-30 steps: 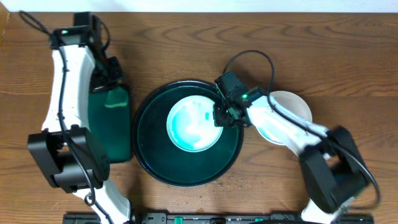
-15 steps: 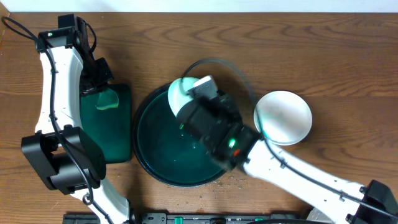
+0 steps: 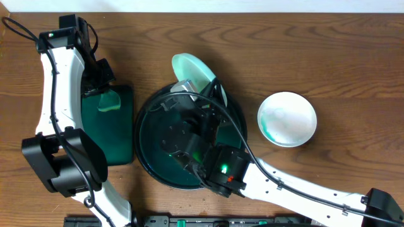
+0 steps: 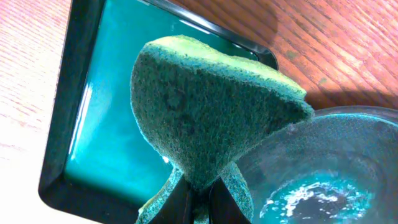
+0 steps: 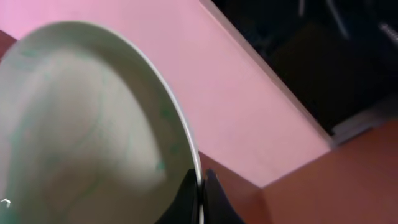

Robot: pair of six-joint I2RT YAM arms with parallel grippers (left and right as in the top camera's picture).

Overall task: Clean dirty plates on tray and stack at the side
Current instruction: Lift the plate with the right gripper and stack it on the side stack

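My right gripper (image 3: 210,93) is shut on the rim of a dirty plate (image 3: 191,69) and holds it tilted on edge, high above the far rim of the round black-green tray (image 3: 141,135). In the right wrist view my fingers (image 5: 200,188) pinch the rim, and the plate's face (image 5: 87,124) shows faint green streaks. A second plate (image 3: 287,118) with a teal smear lies flat on the wood to the right. No third plate is in view. My left gripper (image 4: 199,196) is shut on a green sponge (image 4: 211,106), which also shows in the overhead view (image 3: 108,99).
A rectangular dark green tray (image 3: 113,132) with a shiny teal floor lies left of the round tray, under the sponge; it also shows in the left wrist view (image 4: 93,124). The round tray sits beside it. My raised right arm covers most of the round tray.
The plate lay flat in the round tray a second ago. My right gripper has lifted it and tipped it on edge. My left arm shifted slightly left, then held still.
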